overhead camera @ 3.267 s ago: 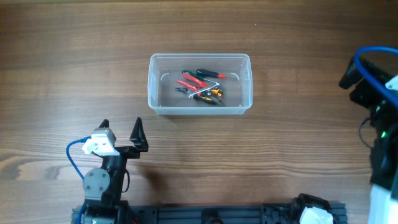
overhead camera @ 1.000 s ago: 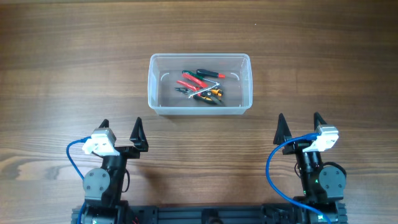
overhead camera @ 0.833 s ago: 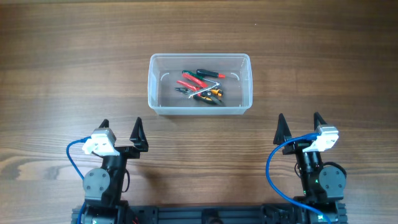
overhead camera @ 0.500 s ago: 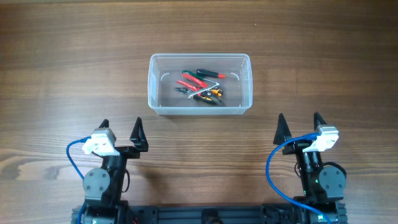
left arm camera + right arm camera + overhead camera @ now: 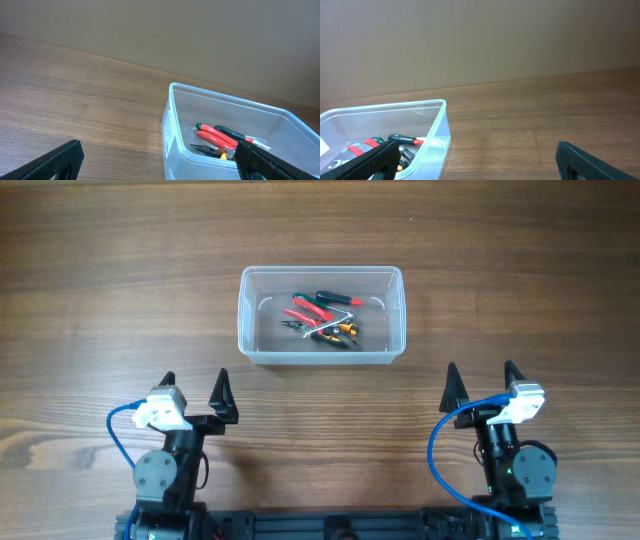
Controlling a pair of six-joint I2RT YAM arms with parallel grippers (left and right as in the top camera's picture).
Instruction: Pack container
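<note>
Container [image 5: 320, 359] lies ahead, midway between left tool [image 5: 195, 384] and right tool [image 5: 481, 379], long axis crosswise; both tools spread wide, empty.

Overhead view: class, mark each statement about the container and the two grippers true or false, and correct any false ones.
1. The container holds several hand tools. True.
2. The left gripper is shut on a tool. False: it is open and holds nothing.
3. The right gripper is open and apart from the container. True.
4. The container lies tipped on its side. False: it stands upright on the table, open top upward.
</note>
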